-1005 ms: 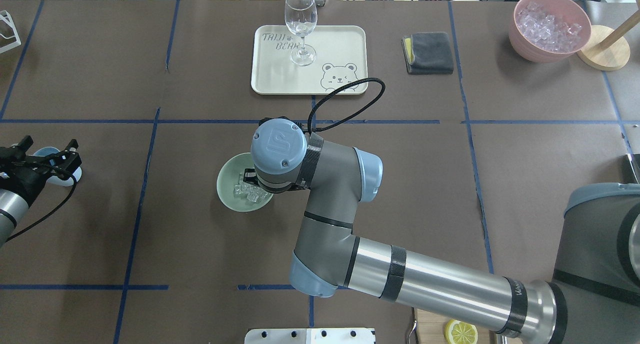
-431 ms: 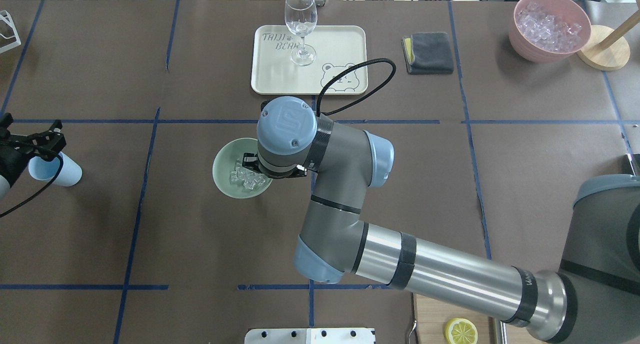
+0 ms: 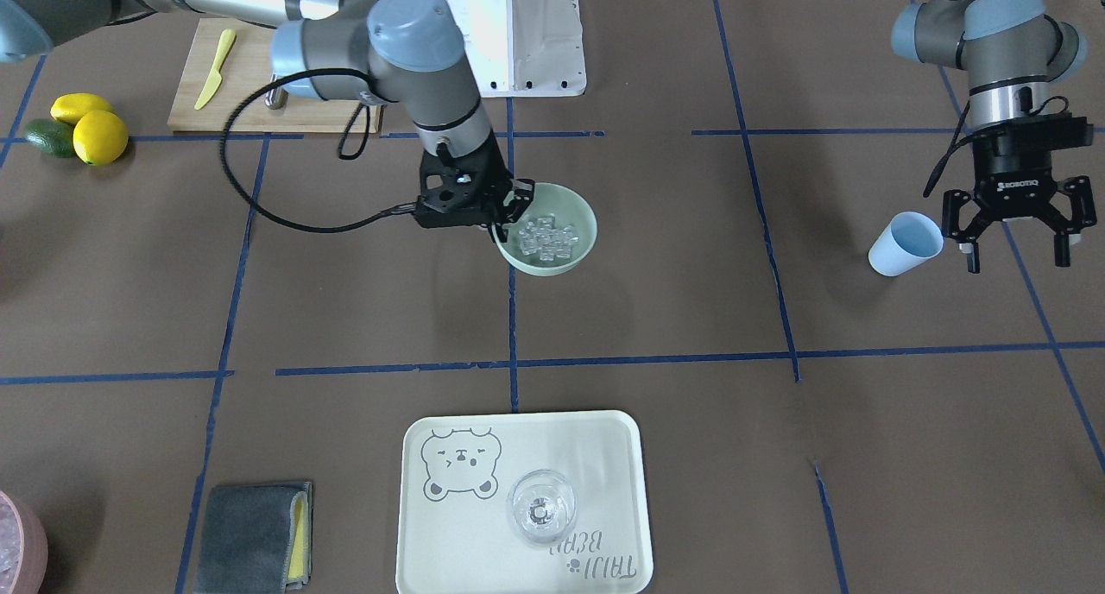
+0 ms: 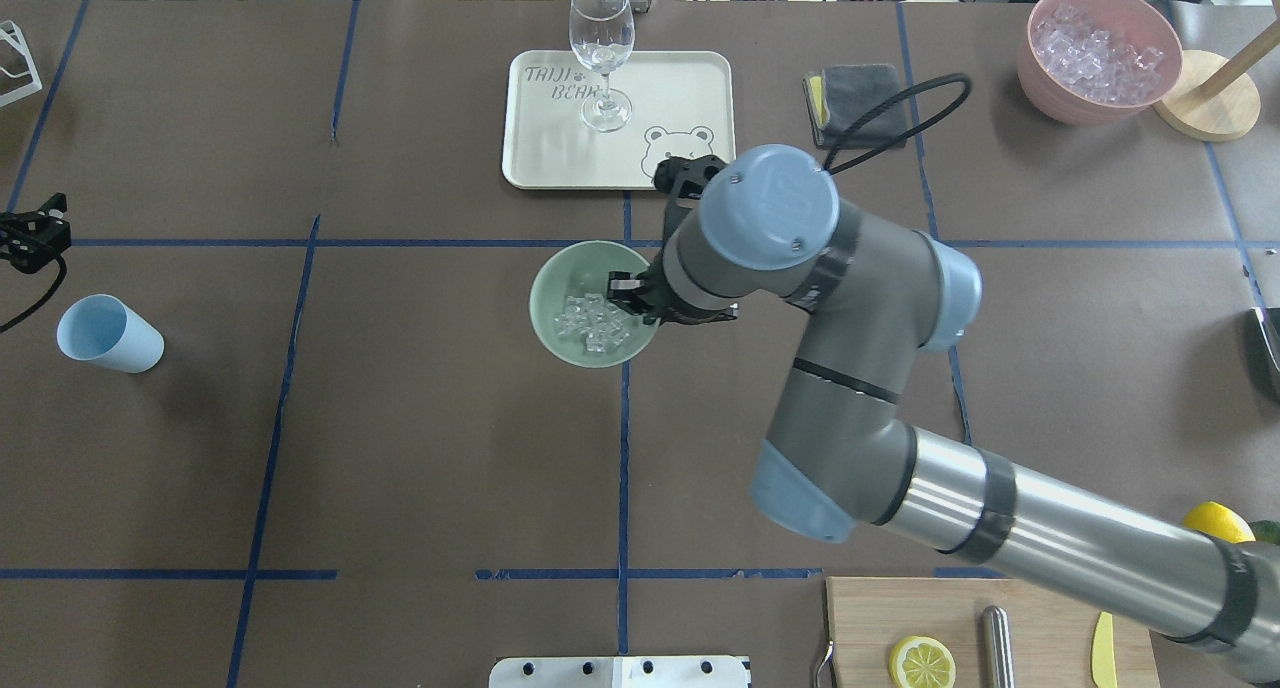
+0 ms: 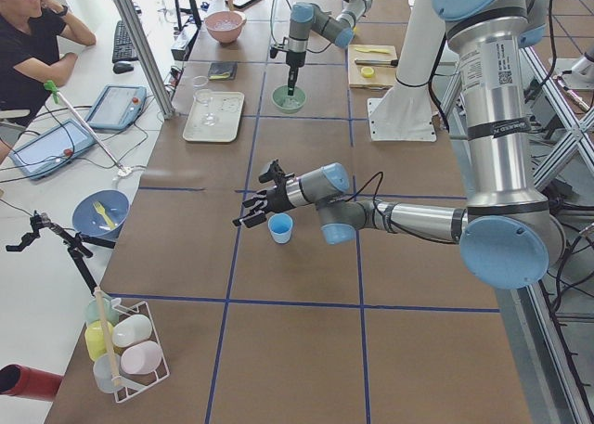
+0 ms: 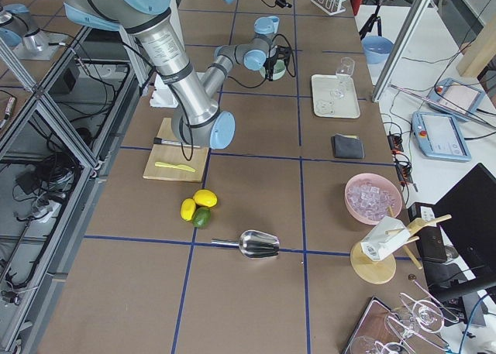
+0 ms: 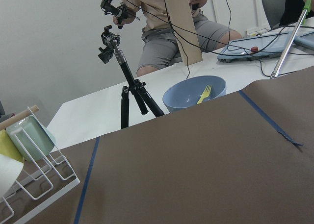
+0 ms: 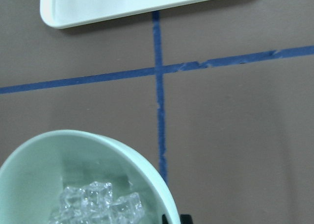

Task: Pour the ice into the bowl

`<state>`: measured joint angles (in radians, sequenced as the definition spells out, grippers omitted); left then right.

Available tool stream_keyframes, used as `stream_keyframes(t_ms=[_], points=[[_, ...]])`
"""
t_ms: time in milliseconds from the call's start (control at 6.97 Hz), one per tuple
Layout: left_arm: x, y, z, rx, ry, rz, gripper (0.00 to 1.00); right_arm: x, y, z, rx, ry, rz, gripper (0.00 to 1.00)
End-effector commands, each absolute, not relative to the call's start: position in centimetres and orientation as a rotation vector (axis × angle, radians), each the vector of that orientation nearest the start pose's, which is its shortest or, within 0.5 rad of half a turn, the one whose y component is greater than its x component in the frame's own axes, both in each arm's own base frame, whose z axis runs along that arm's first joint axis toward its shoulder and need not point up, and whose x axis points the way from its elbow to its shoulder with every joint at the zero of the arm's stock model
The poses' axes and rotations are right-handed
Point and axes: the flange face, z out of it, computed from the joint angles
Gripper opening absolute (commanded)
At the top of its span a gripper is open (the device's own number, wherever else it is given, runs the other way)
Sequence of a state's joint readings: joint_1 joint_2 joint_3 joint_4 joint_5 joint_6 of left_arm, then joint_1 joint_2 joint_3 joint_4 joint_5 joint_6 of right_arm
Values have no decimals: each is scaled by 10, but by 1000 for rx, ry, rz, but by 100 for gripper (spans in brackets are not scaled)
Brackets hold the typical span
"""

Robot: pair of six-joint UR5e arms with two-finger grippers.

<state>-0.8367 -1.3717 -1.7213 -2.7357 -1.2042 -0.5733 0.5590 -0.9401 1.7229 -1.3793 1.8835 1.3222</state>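
The pale mint-green bowl [image 4: 560,286] is held up over mid-table with the ice [image 4: 593,320], a small heap of clear cubes, inside it. My right gripper [image 4: 628,296] is shut on the bowl's right rim; the front view shows the same grip [image 3: 508,220] on the bowl [image 3: 577,247] and its ice [image 3: 546,238]. The right wrist view looks down on the bowl's rim [image 8: 122,153] and ice [image 8: 98,204]. My left gripper [image 3: 1016,262] hangs open and empty just beside the upright light-blue cup [image 3: 902,242].
A cream tray [image 4: 680,98] with a wine glass [image 4: 601,53] lies just beyond the bowl. A grey cloth [image 4: 856,105] and a pink container of ice [image 4: 1100,53] are at the far right. A cutting board [image 4: 1040,608] lies near the robot's base.
The right arm has carried the bowl with the ice to the right and farther out, toward the tray. The left gripper has drawn back from the blue cup.
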Motion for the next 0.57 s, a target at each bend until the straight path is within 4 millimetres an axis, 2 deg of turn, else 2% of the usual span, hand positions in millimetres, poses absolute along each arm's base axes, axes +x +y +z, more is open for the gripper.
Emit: stream_keyframes(t_ms=[0,144,287,431], points=[[112,-458,546,964,398,107,100,-411,-431,272,142,-968,104,0],[78,-465,555,891,379,200,100,-374,-430,310,150,-929,76,0],[56,-474,557,841,366,252,100,-341,-428,354,176,-938,56,0],[48,-473,565,769,397,271,100,-306,-417,405,191,-962,62,0]])
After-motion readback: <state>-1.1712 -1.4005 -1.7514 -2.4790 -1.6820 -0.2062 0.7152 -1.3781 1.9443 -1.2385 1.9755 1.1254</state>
